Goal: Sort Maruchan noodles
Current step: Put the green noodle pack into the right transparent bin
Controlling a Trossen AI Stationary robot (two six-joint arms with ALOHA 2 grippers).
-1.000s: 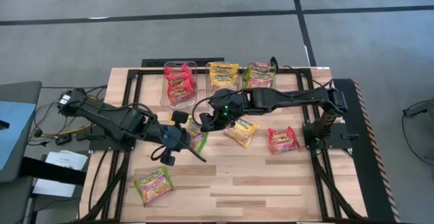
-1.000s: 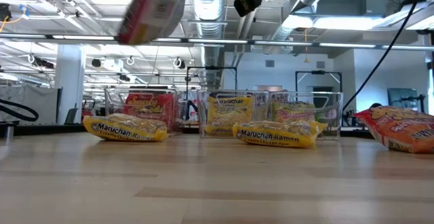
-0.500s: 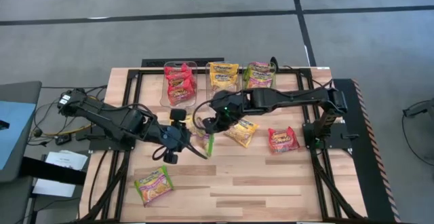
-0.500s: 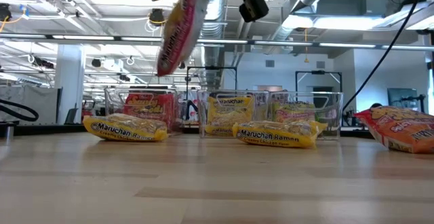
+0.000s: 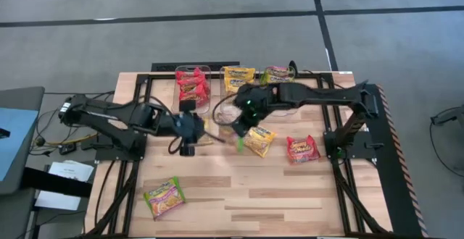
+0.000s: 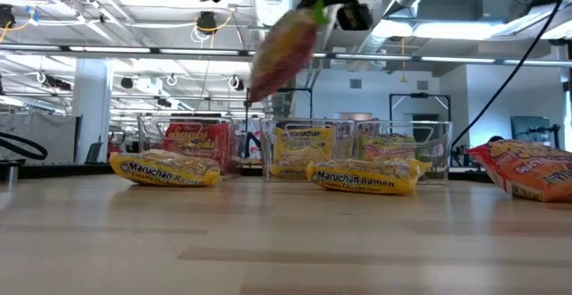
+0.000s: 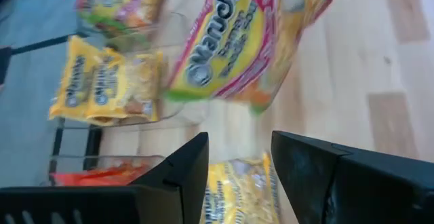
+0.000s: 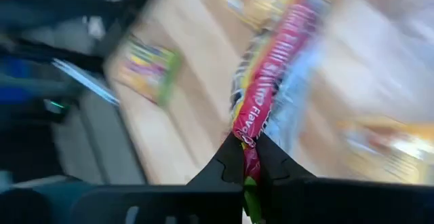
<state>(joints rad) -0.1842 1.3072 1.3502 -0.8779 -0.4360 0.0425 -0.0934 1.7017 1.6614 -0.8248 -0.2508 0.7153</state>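
pinching green-and-pink packet [image 8: 261,108], right gripper [image 8: 245,157]; apparently airborne

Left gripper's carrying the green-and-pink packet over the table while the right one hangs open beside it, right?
Wrong arm. The right gripper is shut on the green-and-pink packet and carries it over the table; the left gripper is the open one beside it. The two wrist views show this.

Hanging packet [image 7: 247,44] — green, pink, yellow print.

Motion blurs the hanging noodle packet [image 6: 284,49]; its upper edge is inside the low view. Bin contents [image 5: 193,88] too small to count from above.
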